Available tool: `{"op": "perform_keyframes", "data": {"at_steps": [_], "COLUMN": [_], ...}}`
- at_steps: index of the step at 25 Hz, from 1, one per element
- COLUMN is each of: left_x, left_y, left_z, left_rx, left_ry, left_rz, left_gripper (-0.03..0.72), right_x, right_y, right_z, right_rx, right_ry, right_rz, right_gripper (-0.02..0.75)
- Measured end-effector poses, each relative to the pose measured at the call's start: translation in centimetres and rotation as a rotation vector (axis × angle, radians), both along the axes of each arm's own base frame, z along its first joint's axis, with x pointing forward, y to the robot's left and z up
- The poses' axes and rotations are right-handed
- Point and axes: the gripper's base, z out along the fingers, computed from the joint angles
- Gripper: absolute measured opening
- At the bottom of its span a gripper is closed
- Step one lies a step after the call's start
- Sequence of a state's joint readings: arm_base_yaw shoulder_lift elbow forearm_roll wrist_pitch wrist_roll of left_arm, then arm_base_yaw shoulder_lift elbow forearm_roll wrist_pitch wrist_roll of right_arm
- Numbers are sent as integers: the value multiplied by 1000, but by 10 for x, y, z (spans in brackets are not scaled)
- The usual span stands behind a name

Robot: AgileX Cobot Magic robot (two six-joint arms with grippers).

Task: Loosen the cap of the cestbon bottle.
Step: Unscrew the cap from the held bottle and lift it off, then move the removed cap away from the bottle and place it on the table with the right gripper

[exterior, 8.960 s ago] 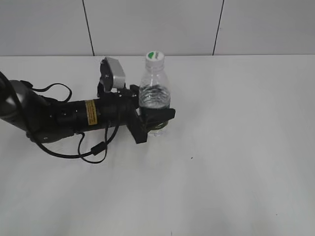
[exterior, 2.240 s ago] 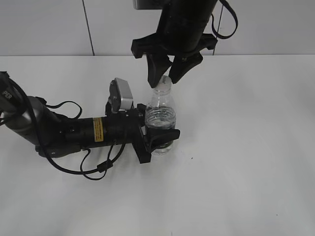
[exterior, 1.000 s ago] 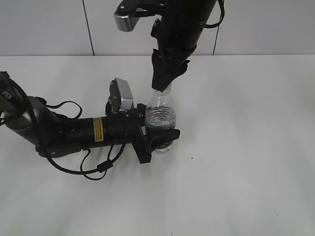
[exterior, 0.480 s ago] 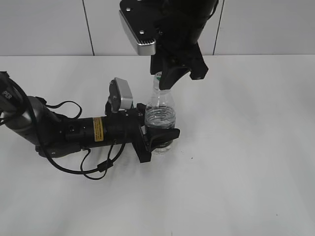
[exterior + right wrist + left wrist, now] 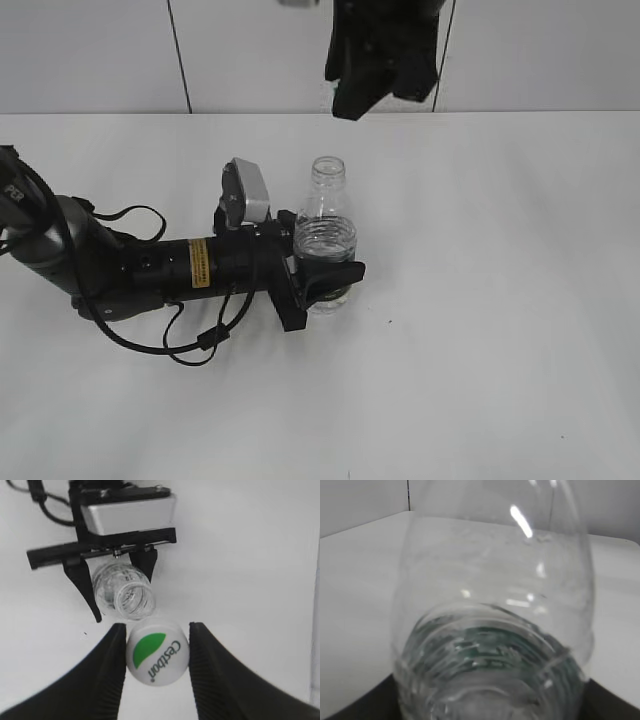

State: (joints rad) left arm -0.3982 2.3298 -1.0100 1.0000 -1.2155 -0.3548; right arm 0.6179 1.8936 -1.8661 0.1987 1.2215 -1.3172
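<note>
Cap (image 5: pixel 157 658): one, white with a green patch and "C'estbon" lettering, off the neck and pinched between our right gripper's (image 5: pixel 156 667) two fingers, raised above the bottle.
Cestbon bottle (image 5: pixel 325 236): one, clear, upright on the white table (image 5: pixel 500 300), mouth open (threads bare), about half full of water.
Left gripper (image 5: pixel 322 283): one, lying low along the table, clamped around the bottle's lower body.
Right gripper in the exterior view (image 5: pixel 378 60): we see it high above the bottle, well apart from the neck.
Left wrist view: bottle wall (image 5: pixel 495 615) fills it, green label blurred.
</note>
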Motion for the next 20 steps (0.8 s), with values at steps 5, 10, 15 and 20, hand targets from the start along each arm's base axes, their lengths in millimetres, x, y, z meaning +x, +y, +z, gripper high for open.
{"op": "perform_keyframes", "data": {"at_steps": [5,10,15,20], "left_x": [0,2,3,4], "left_y": [0,1,1,1], "left_z": [0,0,0,0], "left_rx": [-1,-6,-6,-8], "left_ry": [0,5,8,9], "left_rz": [3,27,41,48], "left_gripper": [401,401,401,401], "right_x": [-5,0,13,33], "right_y": [-10,-17,-37,-72], "right_z": [17,17,17,13], "right_rx": [115,155,205,223], "right_ry": [136,190,239,253], "right_rz": [-489,-782,-977,-1121], "right_gripper": [294,294,293,294]}}
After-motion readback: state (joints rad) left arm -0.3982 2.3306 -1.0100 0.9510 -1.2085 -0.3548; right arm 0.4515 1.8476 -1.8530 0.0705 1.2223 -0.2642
